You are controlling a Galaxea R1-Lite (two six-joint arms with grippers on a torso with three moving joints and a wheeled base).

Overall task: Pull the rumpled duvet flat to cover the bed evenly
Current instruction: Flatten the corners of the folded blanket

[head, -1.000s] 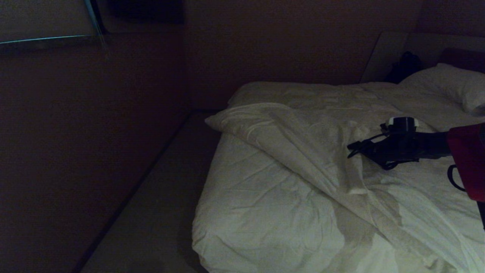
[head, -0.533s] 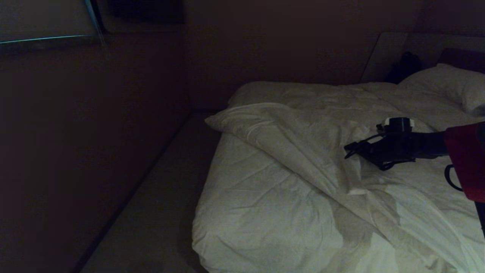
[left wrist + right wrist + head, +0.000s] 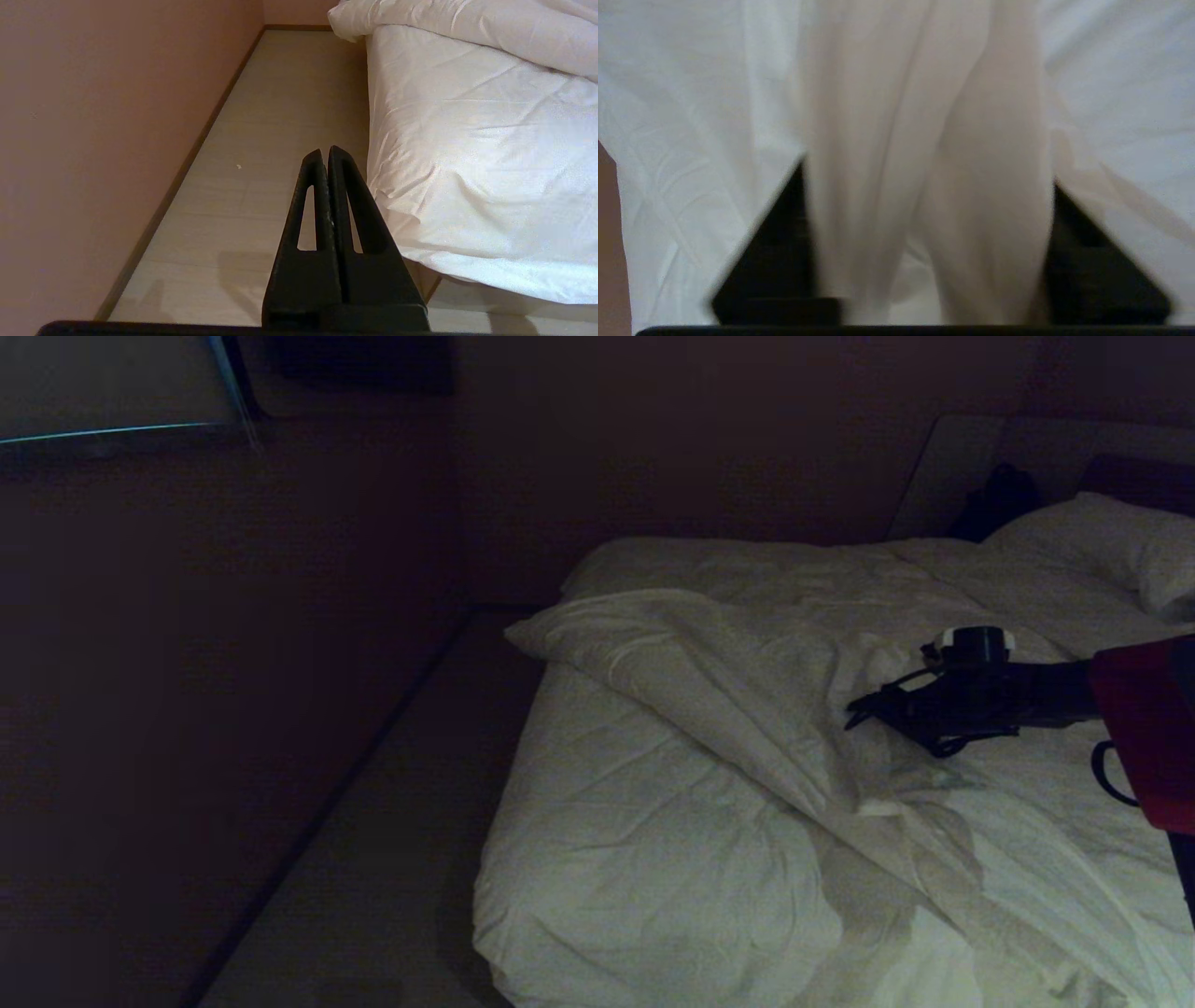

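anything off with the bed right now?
Yes. The duvet is bunched in a diagonal ridge across the bed, leaving the near-left mattress sheet bare. One duvet corner pokes past the bed's left edge. The right gripper straddles a thick fold of the duvet.

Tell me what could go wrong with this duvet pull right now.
The right claw has only a bunched fold of the duvet between its fingers, so the fabric may slip out when pulled. Pulling one ridge could drag the duvet askew and leave the bared sheet uncovered. The left claw hangs shut beside the bed, giving no help.
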